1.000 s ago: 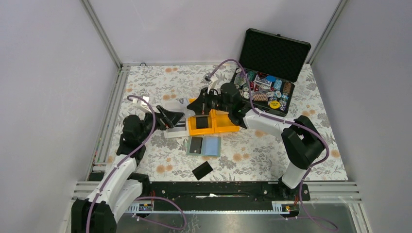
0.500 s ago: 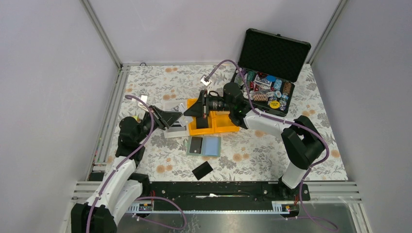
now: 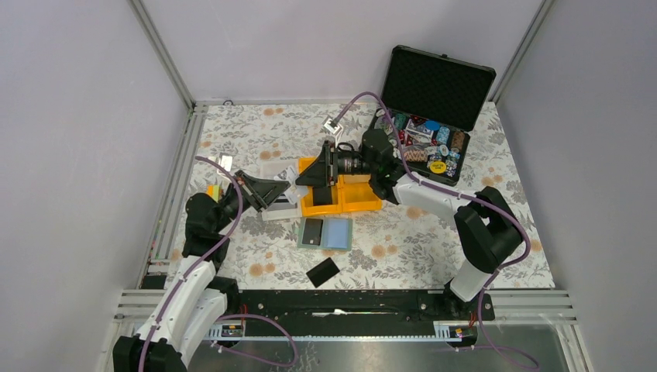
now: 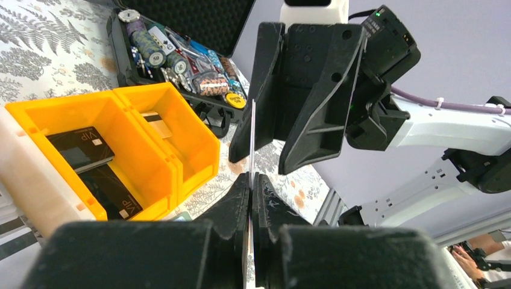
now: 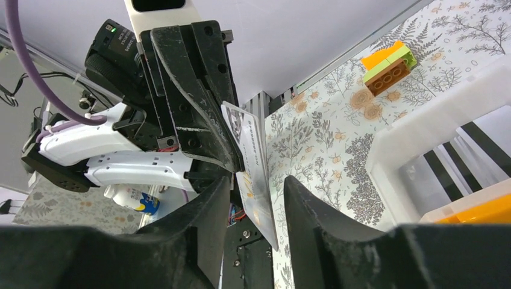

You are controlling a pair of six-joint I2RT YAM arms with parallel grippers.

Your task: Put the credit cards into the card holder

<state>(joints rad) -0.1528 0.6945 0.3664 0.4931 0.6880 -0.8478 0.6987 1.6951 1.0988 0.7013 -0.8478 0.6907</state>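
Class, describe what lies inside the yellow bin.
The yellow bin holds two black VIP cards in its near compartment; the far one shows part of another card, the rest hidden by walls.

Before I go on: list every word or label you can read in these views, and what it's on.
"VIP": on the upper black card in the yellow bin.
"VIP": on the lower black card, same compartment.
Held card, pinched in the left claw: it has print, too blurred to read.
Chips in the case: markings too small to read.
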